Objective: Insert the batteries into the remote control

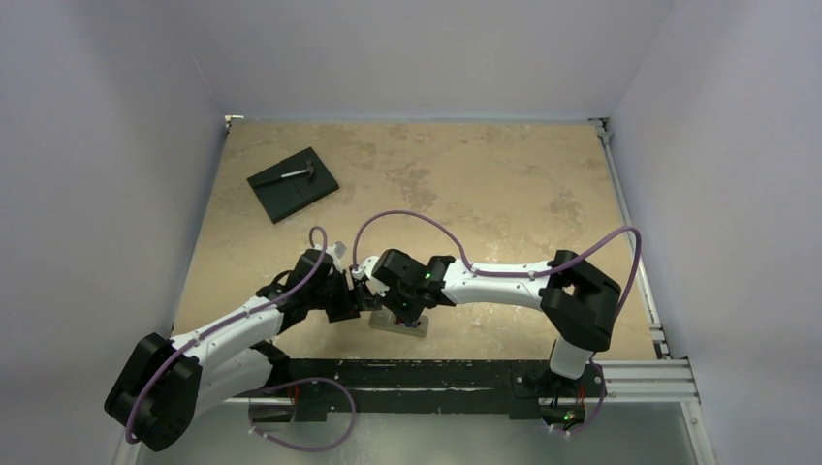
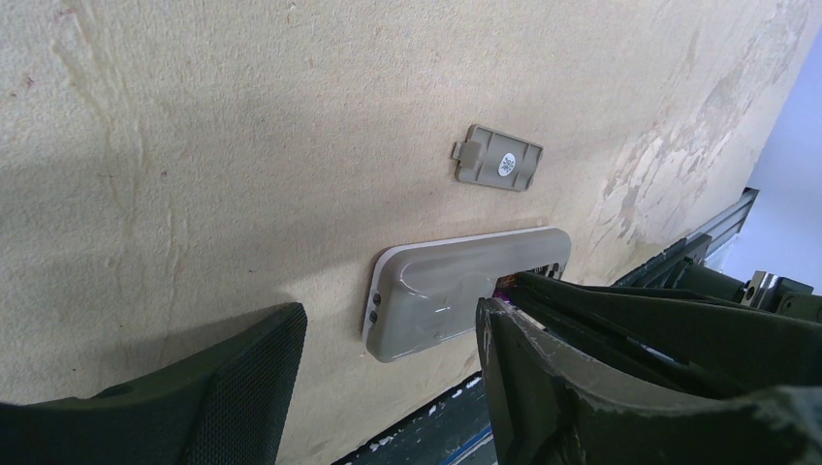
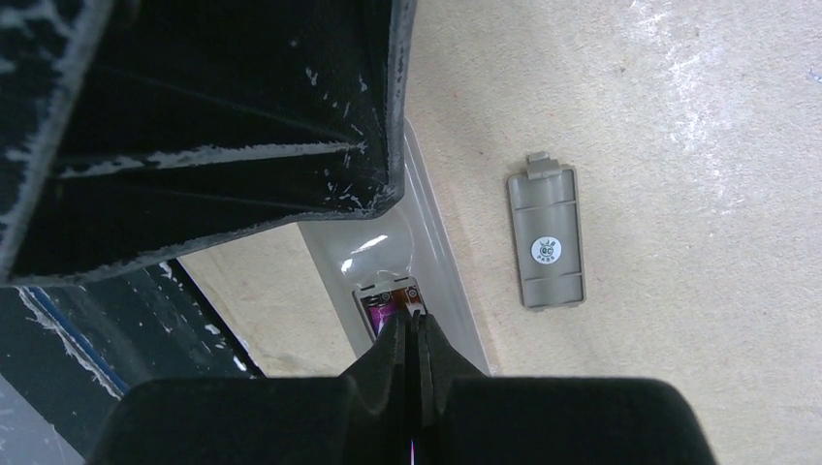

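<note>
Remote control (image 2: pixel 446 291) is lying face-down near the table's (image 1: pixel 485 184) front edge, bluish-purple battery (image 3: pixel 376 312) sitting in its recess; right gripper (image 3: pixel 409 325), fingers pressed together, is poking there, left gripper (image 2: pixel 388 320) hovering spread wide, cover (image 3: pixel 546 237) lying beside

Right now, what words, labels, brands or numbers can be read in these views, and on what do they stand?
The round white sticker on the grey battery cover: dark print, too small to read.
The remote control, grey back up: no markings that can be read.
No other text shows in any view.
</note>
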### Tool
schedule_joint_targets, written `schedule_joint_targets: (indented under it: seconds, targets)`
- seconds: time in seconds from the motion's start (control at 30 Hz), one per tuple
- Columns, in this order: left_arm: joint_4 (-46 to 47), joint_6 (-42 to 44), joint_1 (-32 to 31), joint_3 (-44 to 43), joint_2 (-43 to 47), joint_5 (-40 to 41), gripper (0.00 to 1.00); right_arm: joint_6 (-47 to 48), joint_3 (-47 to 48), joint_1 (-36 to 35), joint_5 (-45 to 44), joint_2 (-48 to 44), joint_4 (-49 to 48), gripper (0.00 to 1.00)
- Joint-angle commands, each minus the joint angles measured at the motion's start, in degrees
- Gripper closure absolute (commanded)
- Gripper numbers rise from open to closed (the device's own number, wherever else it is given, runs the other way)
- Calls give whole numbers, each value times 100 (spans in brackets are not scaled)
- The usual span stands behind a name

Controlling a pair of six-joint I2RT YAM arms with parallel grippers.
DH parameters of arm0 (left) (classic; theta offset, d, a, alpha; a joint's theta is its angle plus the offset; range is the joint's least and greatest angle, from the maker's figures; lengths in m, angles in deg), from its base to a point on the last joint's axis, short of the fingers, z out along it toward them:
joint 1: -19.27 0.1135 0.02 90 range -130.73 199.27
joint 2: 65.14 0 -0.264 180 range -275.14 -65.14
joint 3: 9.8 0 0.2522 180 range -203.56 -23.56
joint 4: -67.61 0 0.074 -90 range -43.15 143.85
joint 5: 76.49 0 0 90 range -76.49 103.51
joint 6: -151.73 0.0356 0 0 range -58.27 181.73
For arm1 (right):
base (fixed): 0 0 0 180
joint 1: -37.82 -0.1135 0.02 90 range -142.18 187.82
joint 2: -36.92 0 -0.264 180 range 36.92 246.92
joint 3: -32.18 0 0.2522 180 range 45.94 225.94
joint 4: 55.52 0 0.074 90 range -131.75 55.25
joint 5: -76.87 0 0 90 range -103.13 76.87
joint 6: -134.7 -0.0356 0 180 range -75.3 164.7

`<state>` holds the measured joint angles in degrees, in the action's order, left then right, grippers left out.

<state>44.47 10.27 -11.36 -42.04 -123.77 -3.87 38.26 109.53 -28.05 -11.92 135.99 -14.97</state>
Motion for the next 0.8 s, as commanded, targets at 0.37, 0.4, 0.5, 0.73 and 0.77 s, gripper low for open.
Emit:
schedule_joint_targets:
  seconds: [0.37, 0.4, 0.5, 0.73, 0.77]
  targets:
    - [-142, 145, 35, 94, -54, 174, 35, 8, -7, -5, 169, 56, -125, 100]
    - [-142, 145, 32, 92, -52, 174, 35, 8, -1, -5, 169, 48, -107, 100]
    - [-143, 144, 31, 92, -52, 174, 35, 20, 28, -5, 154, 14, -71, 100]
    - [-151, 136, 32, 81, -48, 183, 35, -26, 66, -5, -47, -238, -34, 100]
    - [-145, 136, 33, 84, -51, 183, 35, -51, 73, -5, -85, -299, -33, 100]
